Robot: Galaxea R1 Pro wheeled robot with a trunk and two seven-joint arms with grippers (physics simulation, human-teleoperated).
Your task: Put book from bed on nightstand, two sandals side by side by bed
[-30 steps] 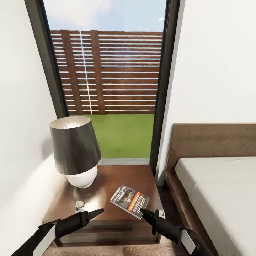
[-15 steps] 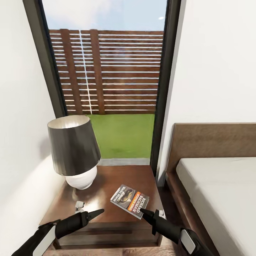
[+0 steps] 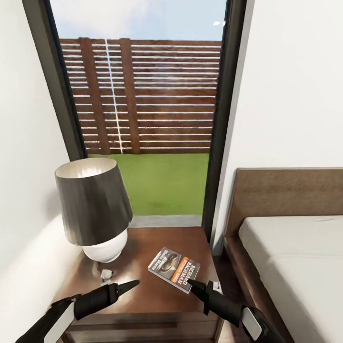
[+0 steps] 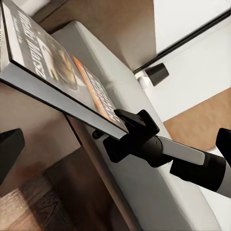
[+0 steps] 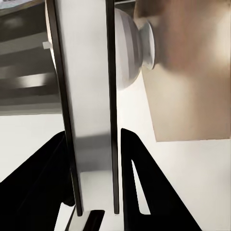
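The bed (image 3: 290, 257) was seen just right of the nightstand (image 3: 143, 281). Above the nightstand, near the lamp (image 3: 95, 209), the book (image 3: 174, 269) was held: the right tool (image 3: 191, 284) was pinched on its edge. The left tool (image 3: 133, 284) was wide open, empty.

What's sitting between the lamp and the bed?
In the head view, the nightstand top with the book above it, pinched by the right gripper, lies between lamp and bed.
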